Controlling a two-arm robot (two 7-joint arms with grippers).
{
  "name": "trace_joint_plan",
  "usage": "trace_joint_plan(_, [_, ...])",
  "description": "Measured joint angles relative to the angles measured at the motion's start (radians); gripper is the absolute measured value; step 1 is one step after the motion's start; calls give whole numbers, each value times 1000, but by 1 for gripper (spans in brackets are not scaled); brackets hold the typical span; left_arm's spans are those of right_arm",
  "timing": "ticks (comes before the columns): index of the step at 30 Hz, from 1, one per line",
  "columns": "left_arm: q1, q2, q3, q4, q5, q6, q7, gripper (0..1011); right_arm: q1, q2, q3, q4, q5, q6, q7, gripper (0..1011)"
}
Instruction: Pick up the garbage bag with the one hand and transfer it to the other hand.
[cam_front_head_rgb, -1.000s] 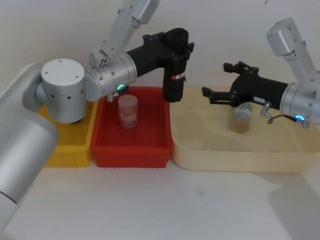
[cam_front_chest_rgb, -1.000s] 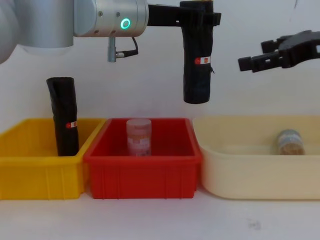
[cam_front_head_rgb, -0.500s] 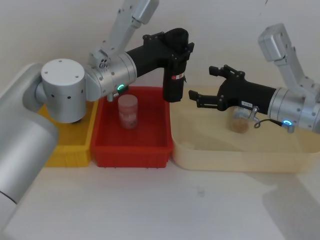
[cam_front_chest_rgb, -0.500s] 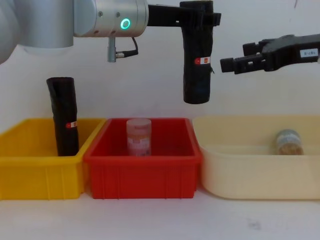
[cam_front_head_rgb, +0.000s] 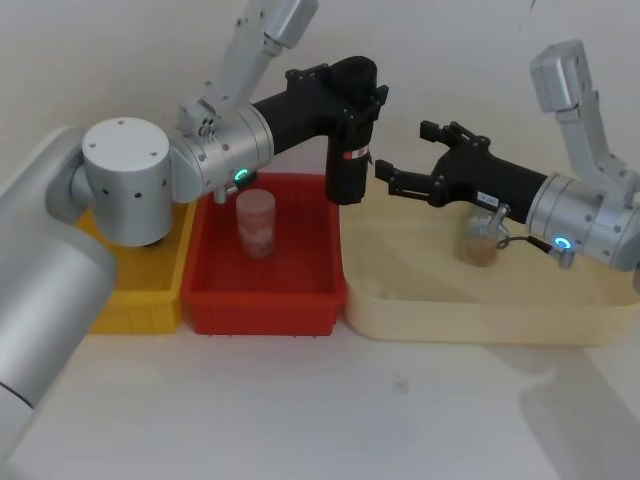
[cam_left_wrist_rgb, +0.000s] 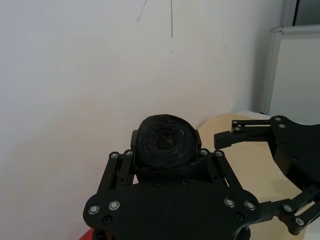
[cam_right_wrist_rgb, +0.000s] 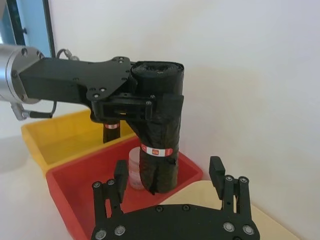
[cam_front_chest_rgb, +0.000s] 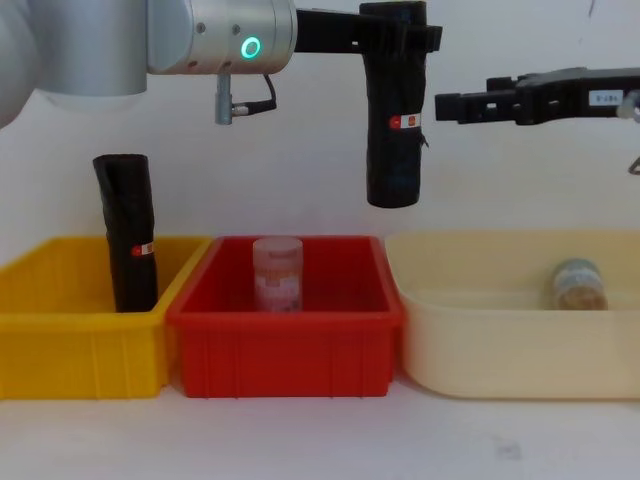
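The garbage bag (cam_front_head_rgb: 350, 150) (cam_front_chest_rgb: 393, 130) is a black roll with a small red-and-white label band. It hangs upright in the air over the back right of the red bin (cam_front_head_rgb: 262, 292). My left gripper (cam_front_head_rgb: 355, 85) (cam_front_chest_rgb: 400, 35), on the green-ringed arm, is shut on the roll's upper part (cam_left_wrist_rgb: 162, 142). My right gripper (cam_front_head_rgb: 405, 150) (cam_front_chest_rgb: 450, 105), on the blue-ringed arm, is open just to the right of the roll at label height, its fingers apart from the bag (cam_right_wrist_rgb: 159, 135). A look-alike roll (cam_front_chest_rgb: 130, 235) stands in the yellow bin (cam_front_chest_rgb: 70, 350).
A clear jar (cam_front_head_rgb: 256, 222) (cam_front_chest_rgb: 277, 273) stands in the red bin (cam_front_chest_rgb: 285, 345). The cream tray (cam_front_head_rgb: 480, 322) on the right holds a small jar (cam_front_head_rgb: 482, 240) (cam_front_chest_rgb: 577, 285). White tabletop lies in front of the bins, and a wall stands close behind them.
My right gripper has moved left towards the hanging roll, ending close beside it and still open. The left arm and the bag have stayed still.
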Motion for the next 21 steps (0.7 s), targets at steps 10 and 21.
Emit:
trace_joint_plan(10, [0, 0, 0, 0, 0, 0, 0, 513, 6, -22, -10, 16, 25, 3, 1, 1001])
trace_joint_plan(21, [0, 0, 0, 0, 0, 0, 0, 513, 29, -38, -44, 35, 13, 0, -4, 1001])
